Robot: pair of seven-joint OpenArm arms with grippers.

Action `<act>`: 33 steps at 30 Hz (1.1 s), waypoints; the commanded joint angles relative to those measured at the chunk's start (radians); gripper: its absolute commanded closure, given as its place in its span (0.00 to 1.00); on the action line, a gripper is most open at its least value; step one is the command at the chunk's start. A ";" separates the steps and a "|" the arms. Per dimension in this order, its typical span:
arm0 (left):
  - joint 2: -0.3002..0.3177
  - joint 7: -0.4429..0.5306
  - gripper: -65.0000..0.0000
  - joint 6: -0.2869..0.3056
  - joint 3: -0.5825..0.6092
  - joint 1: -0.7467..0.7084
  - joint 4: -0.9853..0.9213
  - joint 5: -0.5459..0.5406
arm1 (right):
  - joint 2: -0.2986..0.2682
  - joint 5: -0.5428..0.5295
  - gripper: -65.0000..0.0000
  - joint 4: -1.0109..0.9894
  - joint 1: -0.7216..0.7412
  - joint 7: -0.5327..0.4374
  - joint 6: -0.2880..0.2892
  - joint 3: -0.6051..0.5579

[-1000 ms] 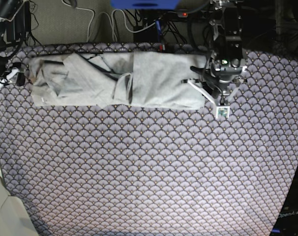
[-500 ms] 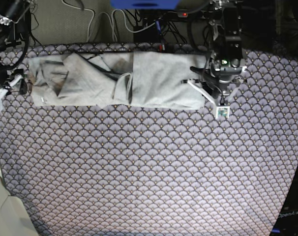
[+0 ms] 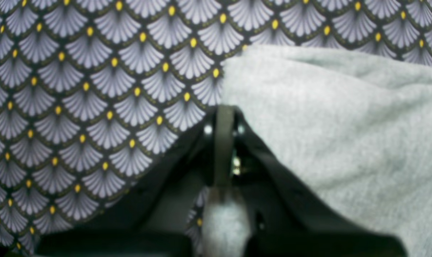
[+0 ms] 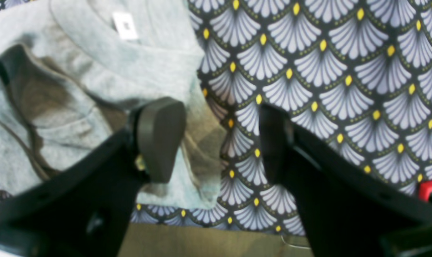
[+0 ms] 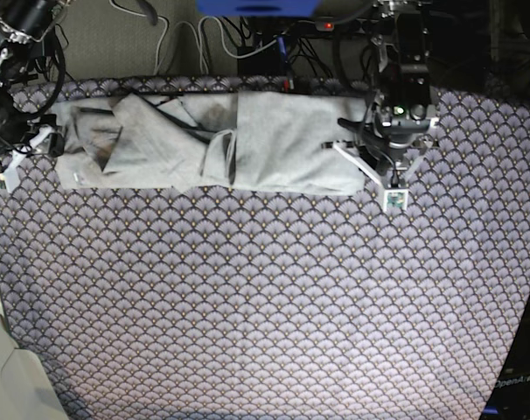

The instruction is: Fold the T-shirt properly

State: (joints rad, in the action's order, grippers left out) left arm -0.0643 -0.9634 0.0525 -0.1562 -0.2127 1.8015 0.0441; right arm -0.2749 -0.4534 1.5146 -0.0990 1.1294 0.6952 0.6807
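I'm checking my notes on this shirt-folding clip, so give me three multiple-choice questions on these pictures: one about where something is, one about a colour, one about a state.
1. Where does the T-shirt lie on the patterned cloth in the base view?
A. along the far edge
B. in the middle
C. at the near edge

2. What colour are the small dots in the cloth's pattern?
A. red
B. yellow
C. green

3. How do the jaws of the right gripper stand?
A. shut on the shirt
B. shut on nothing
C. wide apart

Answers:
1. A, the shirt stretches across the top of the cloth, next to the cables.
2. B, both wrist views show a yellow dot at each fan's tip.
3. C, the right wrist view shows cloth and the shirt's edge between the two spread jaws, unpinched.
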 commanded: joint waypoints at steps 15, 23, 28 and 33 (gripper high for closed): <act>-0.001 0.016 0.99 0.000 0.000 0.008 0.017 -0.002 | -0.011 -0.020 0.42 0.016 0.008 -0.007 0.003 -0.042; -0.001 0.016 0.99 0.000 0.000 0.008 0.017 -0.002 | 0.001 -0.020 0.42 0.010 0.008 -0.013 0.003 -0.072; -0.001 0.016 0.99 0.000 0.000 0.008 0.017 -0.002 | 0.001 -0.017 0.42 0.010 0.008 -0.018 0.003 -0.092; -0.001 0.016 0.99 0.000 0.000 0.008 0.017 -0.002 | -0.001 -0.014 0.42 0.010 0.008 -0.035 0.003 -0.091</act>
State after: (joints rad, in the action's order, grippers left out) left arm -0.0639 -0.9634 0.0525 -0.1562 -0.2127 1.8015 0.0441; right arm -0.2550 -0.4530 1.5112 -0.0998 1.1118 0.6952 0.5858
